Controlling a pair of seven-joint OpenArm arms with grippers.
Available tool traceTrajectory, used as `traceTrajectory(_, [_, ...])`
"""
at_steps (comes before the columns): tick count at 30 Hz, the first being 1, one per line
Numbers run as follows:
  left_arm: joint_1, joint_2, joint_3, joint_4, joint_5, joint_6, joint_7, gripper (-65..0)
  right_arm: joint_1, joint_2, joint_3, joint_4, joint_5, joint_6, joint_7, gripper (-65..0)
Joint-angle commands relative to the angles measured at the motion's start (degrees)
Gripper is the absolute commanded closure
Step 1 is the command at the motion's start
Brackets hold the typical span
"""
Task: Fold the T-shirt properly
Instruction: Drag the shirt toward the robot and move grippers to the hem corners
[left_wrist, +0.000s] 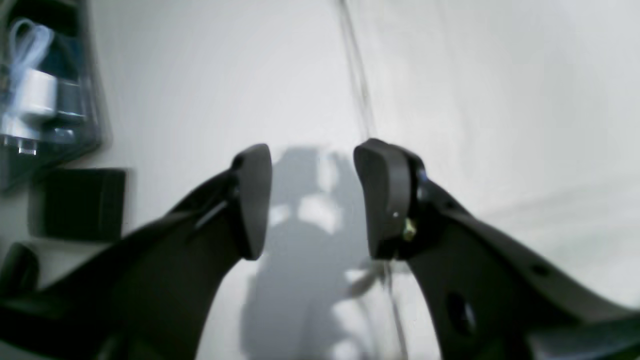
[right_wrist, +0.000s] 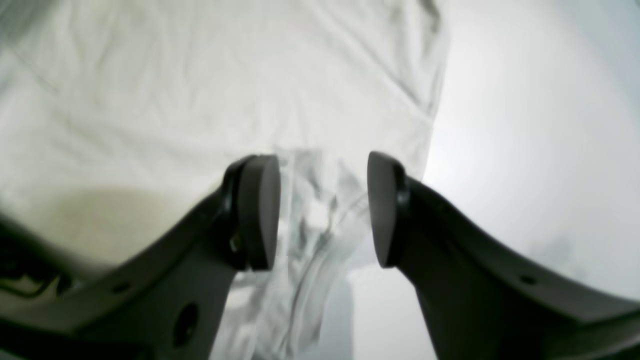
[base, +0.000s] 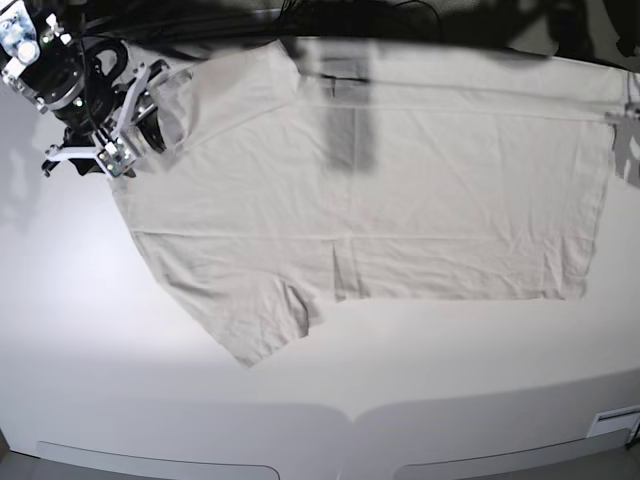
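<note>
Lying spread out and partly folded across the far half of the white tabletop (base: 120, 360), pale beige short-sleeved cotton T-shirt (base: 400, 200) with one sleeve angled toward the near edge. Poised over the shirt's edge, right gripper (right_wrist: 322, 210) with dark jaws parted and nothing between them but crumpled cloth beneath. Parted likewise and holding nothing above the cloth's hem line, left gripper (left_wrist: 312, 200)
</note>
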Motion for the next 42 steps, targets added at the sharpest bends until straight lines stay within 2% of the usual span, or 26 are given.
traceTrajectory(1, [-2.29, -1.46, -0.7, -1.4, -2.71, 0.37, -0.7, -29.6, 1.14, -0.02, 0.39, -0.24, 0.44, 0.0, 1.03, -28.7])
traceTrajectory(4, [-9.55, -1.22, -0.68, -7.63, -7.52, -0.79, -0.76, -29.5, 4.66, -1.73, 0.39, -3.65, 3.1, 0.22, 1.18, -28.6])
traceTrajectory(7, [-16.13, -0.15, 0.31, -13.49, -9.22, -4.26, -0.83, -29.3, 7.23, -3.15, 0.39, -7.17, 4.39, 0.26, 2.12, -28.6])
traceTrajectory(10, [-22.32, 1.55, 3.21, -18.56, -8.37, -5.42, -2.69, -29.1, 9.03, -3.23, 0.39, -10.51, 5.66, 1.25, 4.22, -28.6])
traceTrajectory(15, [-33.51, 3.17, 13.05, -27.45, -2.93, -5.4, -4.72, -29.1, 12.66, -3.28, 0.39, -15.34, 8.72, 2.36, 5.22, -28.6])
traceTrajectory(20, [-44.89, 4.7, 23.52, -38.25, -2.29, -5.38, -6.88, -29.1, 17.11, -3.23, 0.39, -20.74, 10.56, 2.4, 4.5, -28.6])
traceTrajectory(24, [-54.16, 7.06, 27.1, -49.99, 3.02, -5.38, -10.43, -29.1, 18.53, -3.23, 0.39, -21.94, 10.6, 4.17, 4.09, -28.6])
traceTrajectory(31, [-66.16, 11.17, 27.28, -67.6, 14.93, -5.4, -17.2, -28.9, 18.53, -2.71, 0.39, -21.92, 11.63, 4.37, 4.02, -28.6])
traceTrajectory(37, [-68.54, 13.77, 27.28, -73.26, 23.58, -5.14, -24.5, -24.0, 18.67, -1.36, 0.39, -21.92, 11.63, 4.33, 2.19, -28.6])
traceTrajectory(42, [-68.46, 13.94, 27.28, -73.59, 24.65, -2.25, -24.52, -24.0, 18.67, -1.03, 0.39, -21.92, 11.65, 4.33, 1.9, -28.6])
